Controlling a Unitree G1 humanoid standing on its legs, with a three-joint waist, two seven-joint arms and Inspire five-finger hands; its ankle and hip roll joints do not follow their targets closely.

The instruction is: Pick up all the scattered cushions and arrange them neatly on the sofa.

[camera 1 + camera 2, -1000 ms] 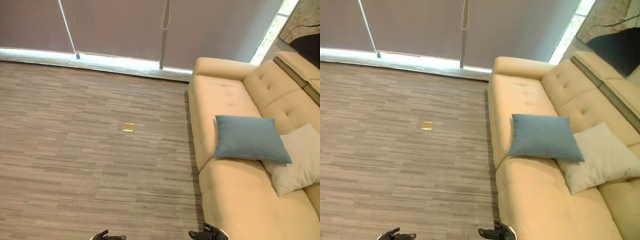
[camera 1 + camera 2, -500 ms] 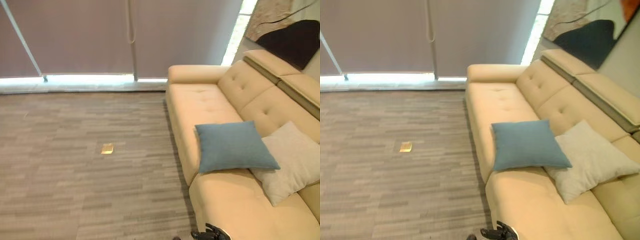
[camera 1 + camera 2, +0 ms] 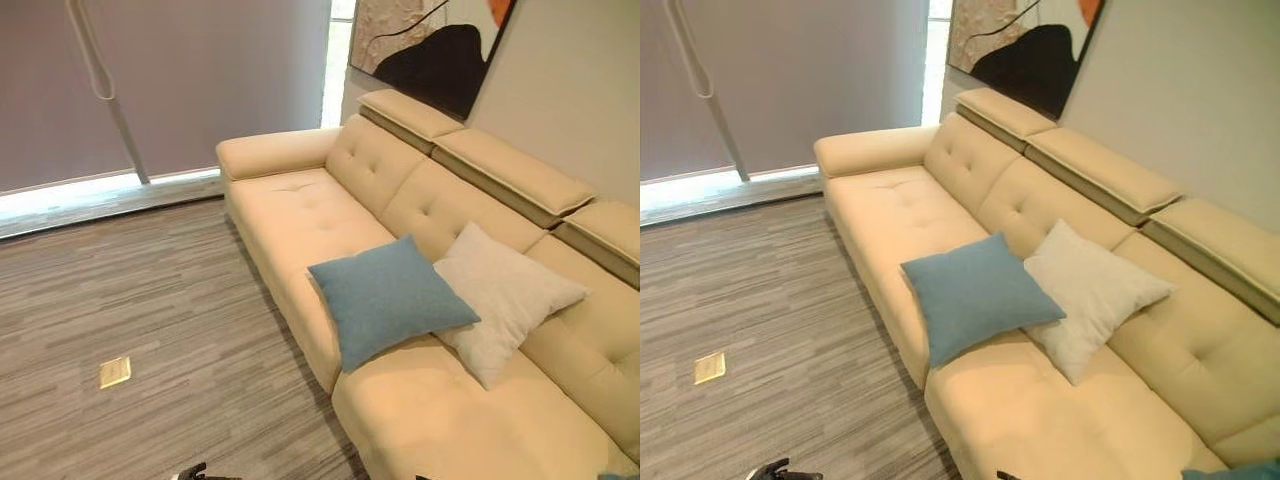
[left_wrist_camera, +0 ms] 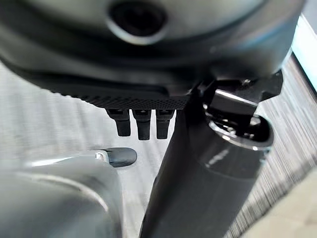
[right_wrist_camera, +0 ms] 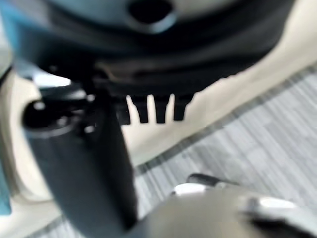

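- Floor (image 3: 150,300): grey striped planks, running from the window wall to the sofa's front edge.
- Sofa (image 3: 300,215): cream, tufted back, 3 raised headrest blocks along the top, 1 rounded armrest at the window end. It stands against a pale wall.
- Roller blinds (image 3: 200,80): grey, drawn down over the window behind the armrest, with a strip of daylight at the bottom and a looped cord hanging near the left.
- Wall painting (image 3: 430,45): abstract, with black, cream and orange shapes, hung above the headrests.
- Blue cushion (image 3: 385,297): lies flat on the seat at about mid-length, its front corner reaching the seat's front edge. Its right corner overlaps the white cushion.
- White cushion (image 3: 505,295): leans tilted against the backrest, just right of the blue one and touching it, partly tucked beneath its corner.
- Teal object (image 3: 1240,470): a sliver at the lower right corner by the sofa's near end; cannot tell what it is.
- Brass floor plate (image 3: 115,372): small square set in the planks, well apart from the sofa.
- Left hand (image 4: 141,124): in its wrist view the fingers hang straight and relaxed over the floor, holding nothing. Its dark tip also shows at the bottom edge of the head views.
- Right hand (image 5: 153,111): fingers likewise straight, empty, with the sofa's cream base and the floor past them.
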